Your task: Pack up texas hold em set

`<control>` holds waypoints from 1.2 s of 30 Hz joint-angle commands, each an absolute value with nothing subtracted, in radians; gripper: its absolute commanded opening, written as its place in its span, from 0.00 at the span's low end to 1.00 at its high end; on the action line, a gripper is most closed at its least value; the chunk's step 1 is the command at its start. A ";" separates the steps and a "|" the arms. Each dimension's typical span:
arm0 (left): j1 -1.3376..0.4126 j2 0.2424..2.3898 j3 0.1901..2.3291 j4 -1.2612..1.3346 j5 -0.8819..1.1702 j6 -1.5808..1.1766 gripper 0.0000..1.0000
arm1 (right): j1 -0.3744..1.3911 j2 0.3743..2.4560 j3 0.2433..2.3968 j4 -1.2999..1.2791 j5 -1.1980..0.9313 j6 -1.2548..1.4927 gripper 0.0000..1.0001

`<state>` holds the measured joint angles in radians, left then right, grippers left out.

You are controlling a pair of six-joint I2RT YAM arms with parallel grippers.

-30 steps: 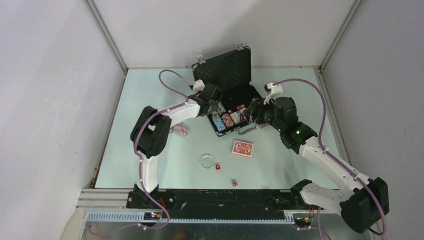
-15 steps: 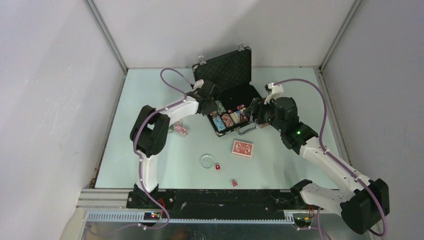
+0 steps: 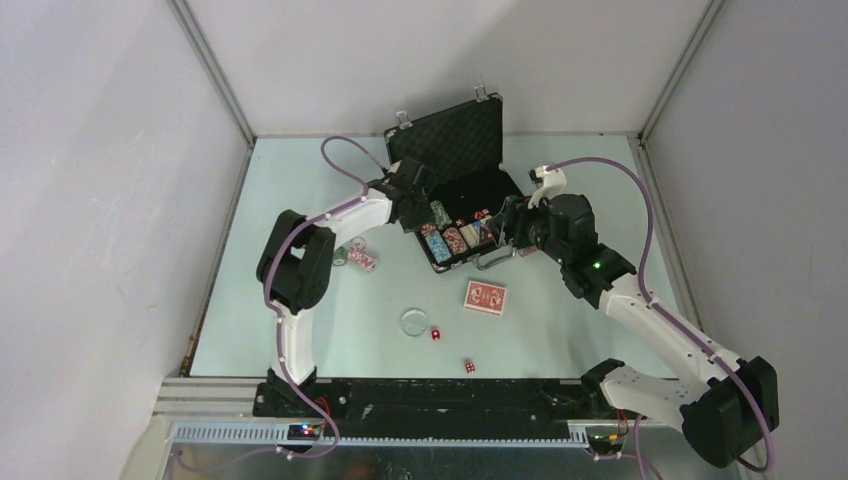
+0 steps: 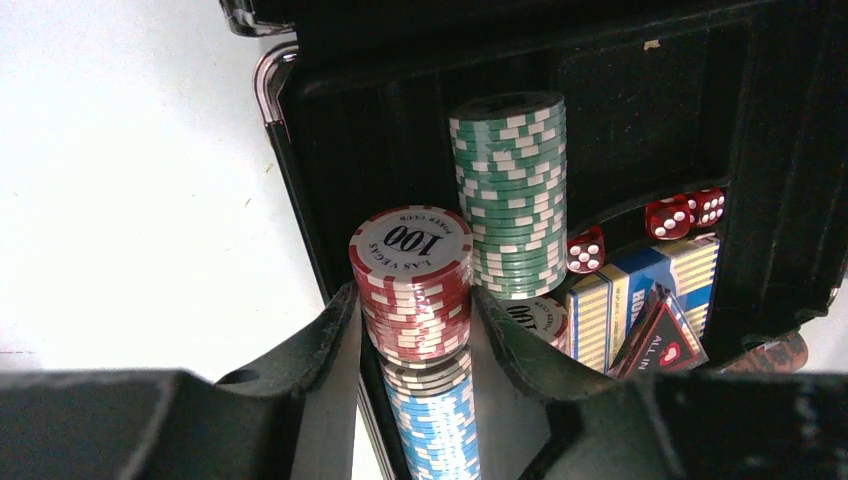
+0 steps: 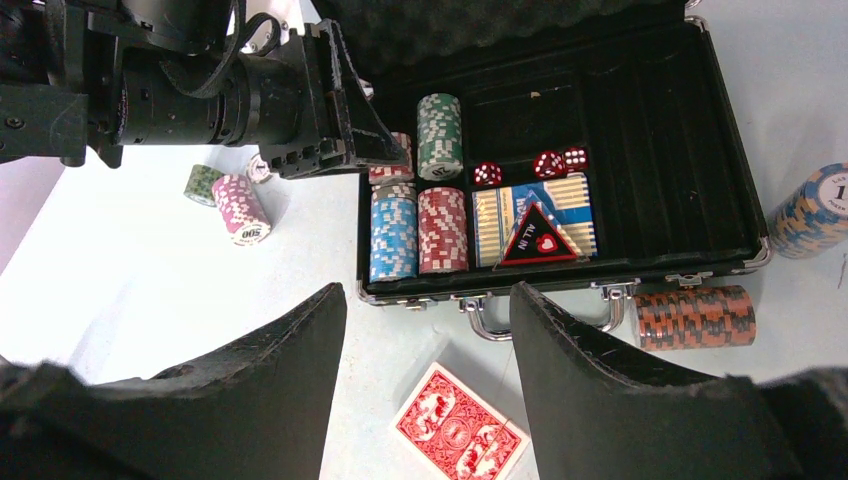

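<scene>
Briefcase (image 3: 450,140) sits open at the far middle of the table (image 3: 300,300), lid upright, foam lining showing.

Left arm has swung slightly left and back over the last second. Right arm hasn't moved.

Left gripper (image 4: 413,310) is in the case's left chip slot. Jaws are narrowed onto the red chip stack (image 4: 411,270), and the pads look to be touching both sides. Stack is on its side, behind the blue stack (image 4: 432,420) and beside the green stack (image 4: 510,190). My read: it's seated, release comes next.

Right gripper (image 5: 425,295) hovers over the handle side, jaws wide, holding nothing.

Not yet packed:
- orange stack (image 5: 695,317), just beside the handle
- pink stack (image 3: 361,259), left of the case
- red-backed cards (image 3: 485,297)
- clear disc (image 3: 413,321)
- two loose dice (image 3: 436,334), near side

Three dice are already inside. Roughly half packed.
</scene>
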<state>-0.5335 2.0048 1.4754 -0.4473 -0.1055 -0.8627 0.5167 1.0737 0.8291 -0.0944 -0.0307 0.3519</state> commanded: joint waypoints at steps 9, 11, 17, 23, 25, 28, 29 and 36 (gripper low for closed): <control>-0.521 1.979 1.504 -0.492 -0.074 -0.865 0.09 | 0.513 1.081 0.828 -0.045 -0.044 0.367 0.63; -0.522 1.960 1.478 -0.474 -0.071 -0.878 0.25 | 0.513 1.081 0.828 -0.042 -0.042 0.370 0.64; -0.511 1.905 1.424 -0.421 -0.056 -0.889 0.65 | 0.513 1.083 0.828 -0.031 -0.045 0.376 0.68; -0.506 1.814 1.366 -0.341 -0.062 -0.867 0.78 | 0.510 1.089 0.828 -0.035 -0.065 0.377 0.71; -0.506 1.780 1.349 -0.338 -0.079 -0.852 0.79 | 0.508 1.097 0.828 -0.040 -0.077 0.379 0.74; -0.506 1.700 1.294 -0.330 -0.108 -0.825 0.79 | 0.484 1.102 0.841 -0.094 -0.139 0.384 0.82; -0.506 1.681 1.276 -0.321 -0.117 -0.819 0.79 | 0.477 1.103 0.845 -0.108 -0.192 0.379 0.85; -0.505 1.436 1.062 -0.331 -0.210 -0.742 0.78 | 0.402 1.122 0.848 -0.245 -0.272 0.369 0.84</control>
<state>-0.5095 1.5730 1.1301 -0.3260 -0.1261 -0.8173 0.4355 1.1019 0.8291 -0.1692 -0.1940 0.3752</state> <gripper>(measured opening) 0.779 0.876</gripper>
